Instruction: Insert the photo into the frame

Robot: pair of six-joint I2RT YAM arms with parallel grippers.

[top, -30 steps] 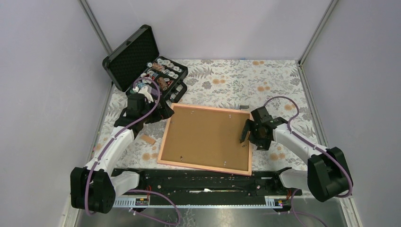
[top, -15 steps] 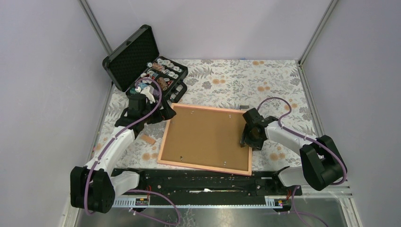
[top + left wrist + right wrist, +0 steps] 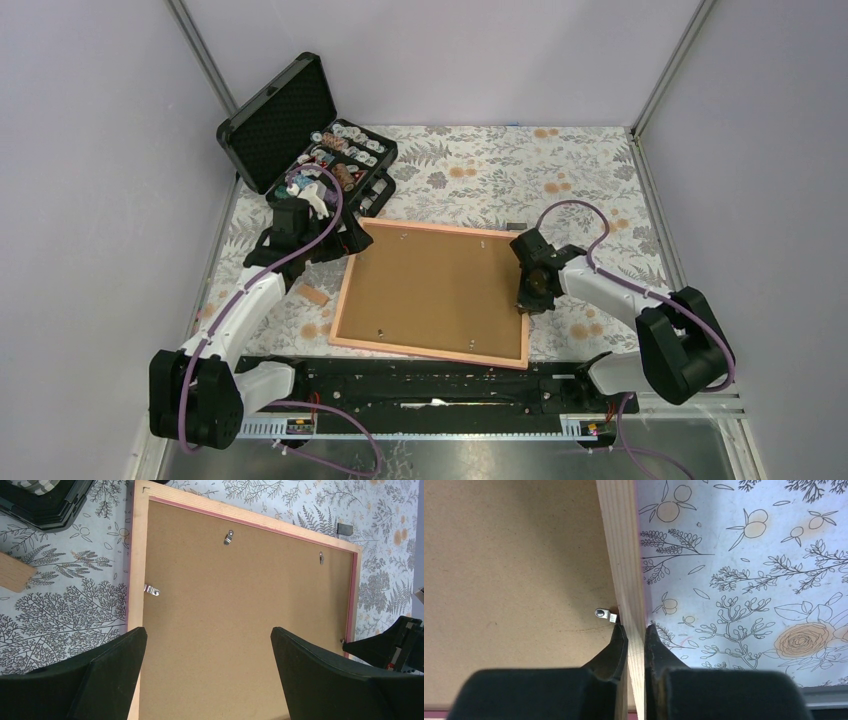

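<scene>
The frame point(image 3: 344, 292) lies face down on the flowered table, its pinkish-orange border around a brown backing board point(image 3: 435, 285) held by small metal clips point(image 3: 151, 590). My right gripper point(image 3: 527, 290) is shut on the frame's right border point(image 3: 621, 555), one finger on the inner side by a clip point(image 3: 606, 614), the other on the outer side. Above the board near the frame's left border point(image 3: 134, 555), my left gripper point(image 3: 209, 635) is open with nothing between its fingers. The photo is hidden.
A black foam-lined case point(image 3: 300, 140) full of small items stands open at the back left, close behind the left arm. A small wooden piece point(image 3: 314, 296) lies left of the frame. A small dark object point(image 3: 516, 226) lies behind the frame's far right corner.
My right gripper moved in to the frame's right border and went from open to shut on it. The frame shifted slightly to the left. The left arm barely moved.
</scene>
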